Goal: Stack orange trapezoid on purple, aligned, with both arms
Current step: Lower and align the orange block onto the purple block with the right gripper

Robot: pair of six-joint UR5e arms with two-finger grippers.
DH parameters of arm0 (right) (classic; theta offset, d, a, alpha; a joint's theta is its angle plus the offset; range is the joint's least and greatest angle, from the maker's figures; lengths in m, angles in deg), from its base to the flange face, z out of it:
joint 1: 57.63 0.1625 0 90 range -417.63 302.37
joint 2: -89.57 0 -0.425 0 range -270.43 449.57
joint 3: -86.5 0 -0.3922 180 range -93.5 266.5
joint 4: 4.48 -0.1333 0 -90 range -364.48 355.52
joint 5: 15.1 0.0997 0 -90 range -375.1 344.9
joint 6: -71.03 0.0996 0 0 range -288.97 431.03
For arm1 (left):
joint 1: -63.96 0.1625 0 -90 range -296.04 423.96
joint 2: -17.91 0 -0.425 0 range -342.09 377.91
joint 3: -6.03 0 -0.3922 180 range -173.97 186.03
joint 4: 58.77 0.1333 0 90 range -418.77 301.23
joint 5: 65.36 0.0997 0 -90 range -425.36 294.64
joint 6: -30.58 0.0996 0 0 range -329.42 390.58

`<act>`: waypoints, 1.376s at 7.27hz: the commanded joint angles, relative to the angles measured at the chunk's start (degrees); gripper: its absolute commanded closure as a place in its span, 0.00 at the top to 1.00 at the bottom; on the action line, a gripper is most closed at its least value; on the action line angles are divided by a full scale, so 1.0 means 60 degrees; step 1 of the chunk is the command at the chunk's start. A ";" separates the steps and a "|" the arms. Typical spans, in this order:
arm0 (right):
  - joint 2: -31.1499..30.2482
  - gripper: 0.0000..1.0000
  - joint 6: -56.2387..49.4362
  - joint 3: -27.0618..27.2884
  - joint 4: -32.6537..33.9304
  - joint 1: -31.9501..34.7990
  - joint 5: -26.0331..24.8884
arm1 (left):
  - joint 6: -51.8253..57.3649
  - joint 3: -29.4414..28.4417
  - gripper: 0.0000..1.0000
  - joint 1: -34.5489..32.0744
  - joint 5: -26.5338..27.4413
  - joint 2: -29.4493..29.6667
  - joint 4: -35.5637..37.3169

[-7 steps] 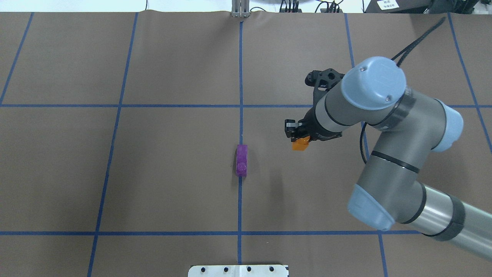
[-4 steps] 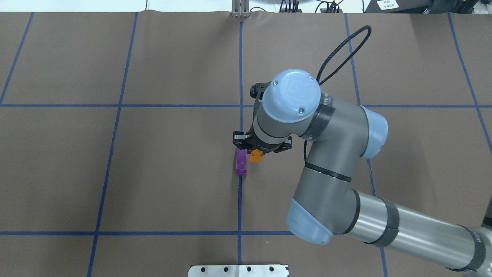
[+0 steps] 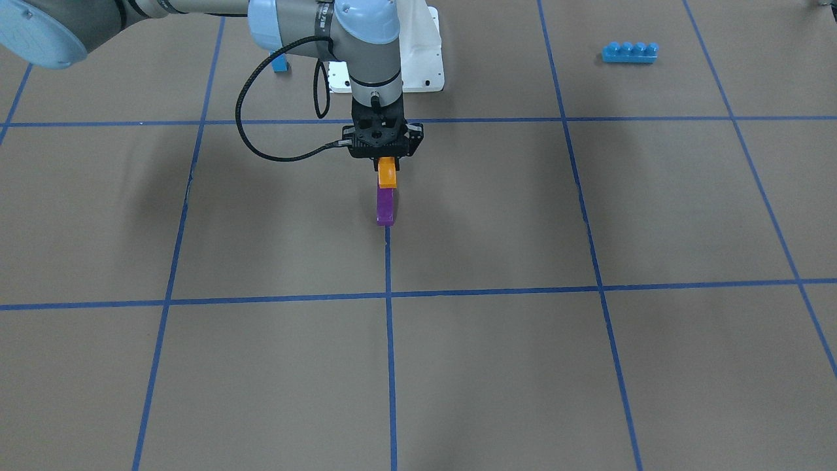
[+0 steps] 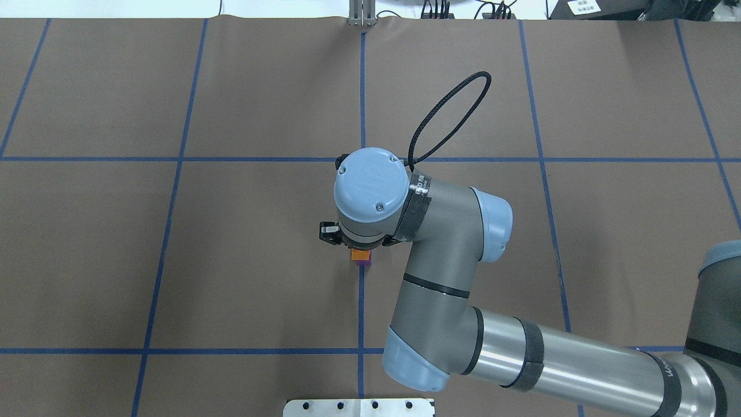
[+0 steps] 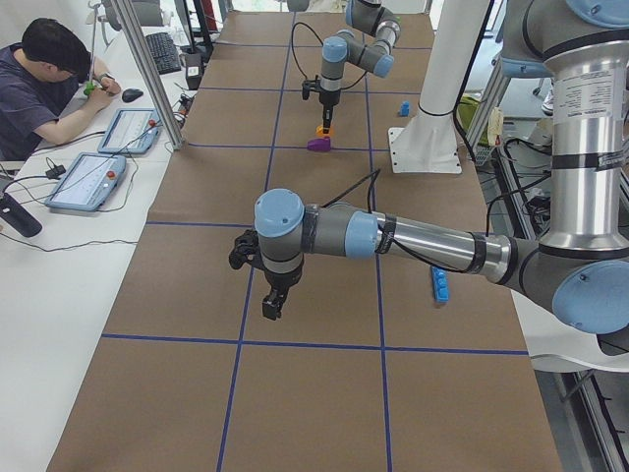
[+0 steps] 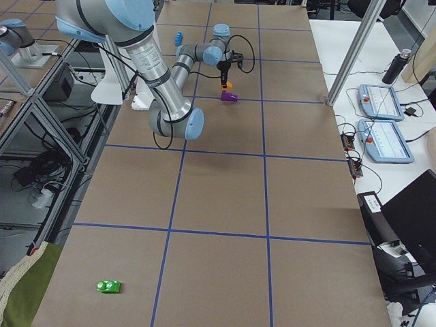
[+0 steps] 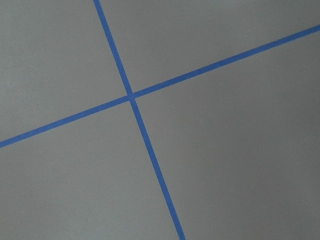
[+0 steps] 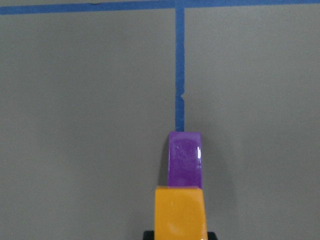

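Nothing reads clearly. The right arm (image 4: pixel 440 278) has an embossed cap (image 4: pixel 370 184) mark and band (image 4: pixel 418 202) print; a white label (image 4: pixel 580 6) lies beyond the table (image 4: pixel 260 87).

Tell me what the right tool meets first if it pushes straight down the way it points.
The right tool's orange trapezoid would land on the purple brick right below; whether they already touch is unclear.

The right gripper (image 6: pixel 225 78) points down, the orange brick (image 6: pixel 228 86) at its tips and the purple brick (image 6: pixel 229 96) just below (contact too small to tell). A green toy (image 6: pixel 107 287) lies far from it.
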 commanded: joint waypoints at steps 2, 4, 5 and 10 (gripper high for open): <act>-0.0026 0.00 0.0043 -0.0125 0.0066 -0.0068 -0.0010 | 0.0000 -0.0002 1.00 0.0001 -0.0002 0.0014 -0.0005; 0.0004 0.00 0.0131 -0.0125 0.0066 -0.0054 -0.0010 | 0.0000 -0.0017 1.00 0.0015 -0.0002 0.0014 -0.0005; -0.0010 0.00 0.0262 -0.0125 0.0066 -0.0054 -0.0010 | -0.0015 -0.0002 1.00 0.0015 -0.0002 0.0029 -0.0005; -0.0054 0.00 0.0571 -0.0125 0.0007 -0.0054 -0.0083 | -0.0015 -0.0002 1.00 0.0015 -0.0016 0.0029 -0.0005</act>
